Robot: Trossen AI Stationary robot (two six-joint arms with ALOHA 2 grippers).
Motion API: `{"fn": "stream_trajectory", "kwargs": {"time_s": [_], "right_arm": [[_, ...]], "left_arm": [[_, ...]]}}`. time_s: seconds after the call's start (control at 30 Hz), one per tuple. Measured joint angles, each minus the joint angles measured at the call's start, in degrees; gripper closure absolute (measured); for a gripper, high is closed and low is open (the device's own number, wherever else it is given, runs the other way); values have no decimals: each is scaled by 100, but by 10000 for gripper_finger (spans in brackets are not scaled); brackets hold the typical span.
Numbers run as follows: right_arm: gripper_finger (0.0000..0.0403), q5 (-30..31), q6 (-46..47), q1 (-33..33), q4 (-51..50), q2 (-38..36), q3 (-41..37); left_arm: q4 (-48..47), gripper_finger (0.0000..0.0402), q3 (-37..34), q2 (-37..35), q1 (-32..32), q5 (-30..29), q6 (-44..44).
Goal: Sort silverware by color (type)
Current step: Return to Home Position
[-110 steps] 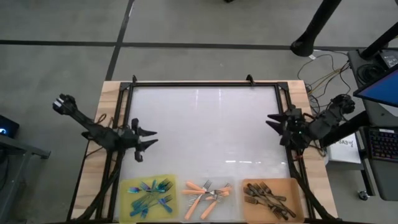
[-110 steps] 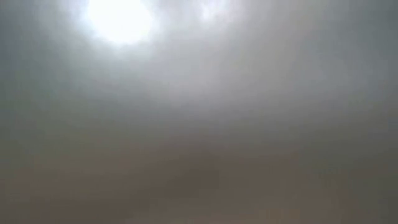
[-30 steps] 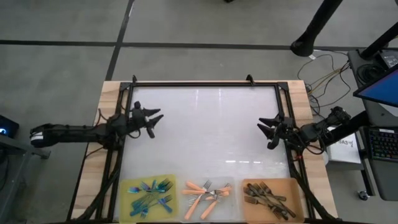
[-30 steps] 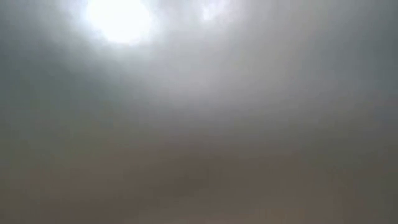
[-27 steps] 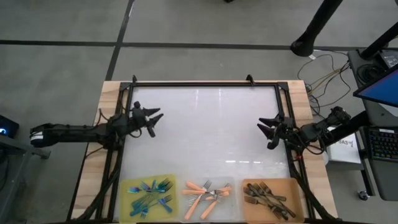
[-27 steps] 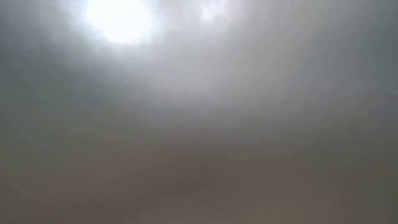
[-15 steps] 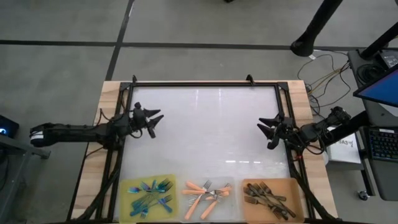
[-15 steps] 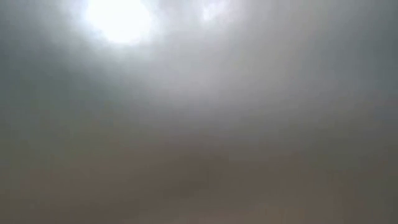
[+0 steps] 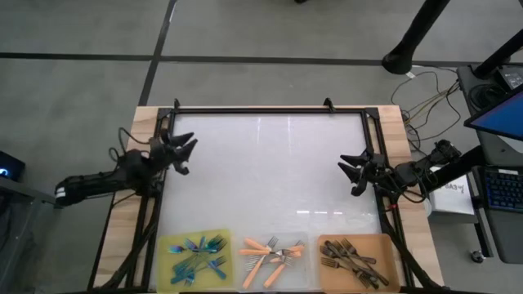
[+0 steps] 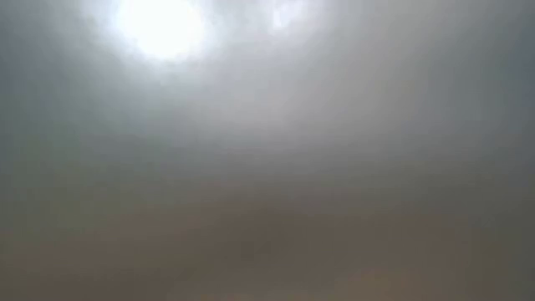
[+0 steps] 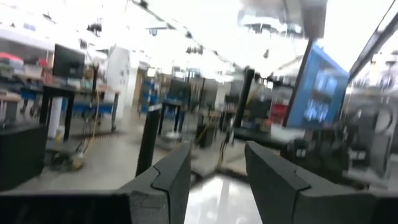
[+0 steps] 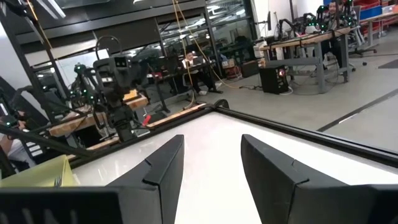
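Both grippers hang empty over the table edges, fingers part open and touching nothing. The left gripper [image 9: 187,154] sits at the left of the high view, just inside the black frame [image 9: 270,110], its arm trailing off to the lower left. The right gripper [image 9: 347,176] sits at mid-right, facing in across the white table [image 9: 270,171]. Each wrist view confirms the gap: the left fingers [image 11: 166,182] stand apart with the room showing between them, and the right fingers [image 12: 163,167] stand apart over bare white tabletop.

All the silverware lies in three bins lined along the lower edge of the high view, well apart from both grippers. The yellow bin [image 9: 169,244] at lower left holds the blue-teal forks [image 9: 198,255]. The clear bin [image 9: 303,270] at lower centre, just beside it, holds the orange forks [image 9: 263,253]. The orange bin [image 9: 386,246] at lower right holds the dark forks [image 9: 347,258]. Each heap is a loose tangle, the forks crossing one another.

Cables [image 9: 426,82] trail over the floor at upper right, and a keyboard [image 9: 498,192] shows at the right edge. The low view is a grey blur with one bright patch at upper left.
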Motion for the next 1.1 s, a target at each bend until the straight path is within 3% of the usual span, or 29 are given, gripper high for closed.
{"fn": "stream_trajectory", "kwargs": {"time_s": [0.17,1.1], "right_arm": [[252,0,0,0,0,-2,0],[252,-1,0,1,0,0,0]], "left_arm": [[0,269,-2,-604,25,0,0],[-40,269,31,-536,44,0,-1]]}}
